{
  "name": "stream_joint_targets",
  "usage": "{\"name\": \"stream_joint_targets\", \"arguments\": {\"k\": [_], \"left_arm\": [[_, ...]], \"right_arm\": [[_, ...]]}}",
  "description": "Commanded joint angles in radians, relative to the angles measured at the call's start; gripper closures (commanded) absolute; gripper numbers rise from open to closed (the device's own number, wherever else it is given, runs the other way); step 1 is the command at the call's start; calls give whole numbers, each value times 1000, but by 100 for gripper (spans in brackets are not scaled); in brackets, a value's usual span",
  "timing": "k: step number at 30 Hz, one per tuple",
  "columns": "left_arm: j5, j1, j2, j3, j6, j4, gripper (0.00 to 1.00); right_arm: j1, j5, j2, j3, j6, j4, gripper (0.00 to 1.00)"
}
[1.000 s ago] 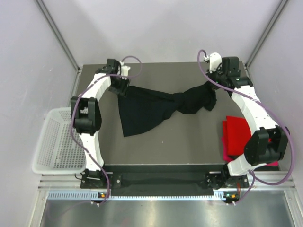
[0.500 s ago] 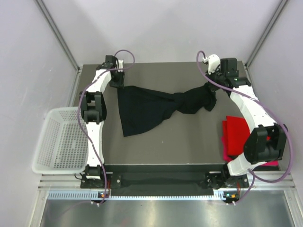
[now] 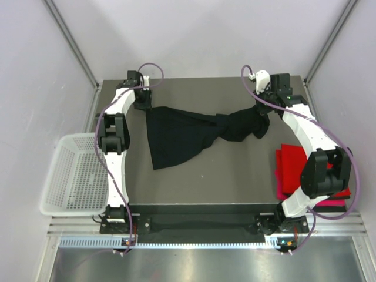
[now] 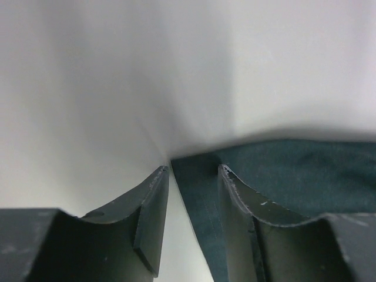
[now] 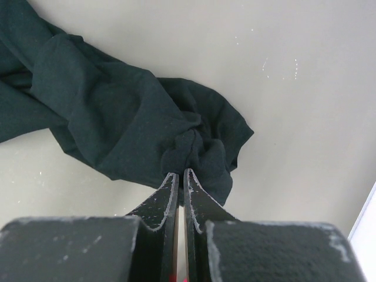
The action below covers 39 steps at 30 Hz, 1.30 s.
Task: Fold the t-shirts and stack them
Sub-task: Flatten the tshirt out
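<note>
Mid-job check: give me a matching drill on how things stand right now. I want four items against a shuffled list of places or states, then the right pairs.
Things
1. black t-shirt
2. red t-shirt
3. white mesh basket
4. right gripper

Places or states
A. beside the left edge of the table
B. shut on a bunch of cloth
C. folded, at the table's right edge
D. stretched across the table's far half

Pairs: 1-D, 2-C, 3-A, 4-B

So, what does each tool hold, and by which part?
Right tool: the black t-shirt, by a bunched fold at one end. Left tool: open at its corner, holding nothing.
</note>
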Motion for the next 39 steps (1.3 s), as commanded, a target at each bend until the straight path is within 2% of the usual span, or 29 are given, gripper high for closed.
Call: {"name": "stream_joint_targets", "arguments": {"k": [1,7,12,16,17,23,27,31,35,39], "left_arm": [[15,4,-86,-100,10,38,55],[38,4,-22,-19,20,-34,55],[32,2,44,49,13,-50,61],[35,-1,57,43,20,-50,81],[35,-1,54,35,25,-50,100],[14,1,-60,-32,36,-22,100],[12,2,-293,-90,71,34,100],[87,4,-556,-222,91,78,100],[145,4,-849,-392,120,62,100],[155,4,-1054,-498,161,12,100]], "right_arm": [[4,-16,-9,20,6,35,100],[4,-19,-8,23,6,35,100],[3,-19,-17,11,5,38,100],[6,-16,-25,0,2,37,100],[3,-14,-26,0,0,38,100],[1,15,-49,12,-4,35,100],[-22,49,-57,124,-9,5,100],[-40,32,-127,184,19,-37,100],[-39,3,-264,141,-6,-69,100],[-40,-10,-440,8,-32,-104,100]]}}
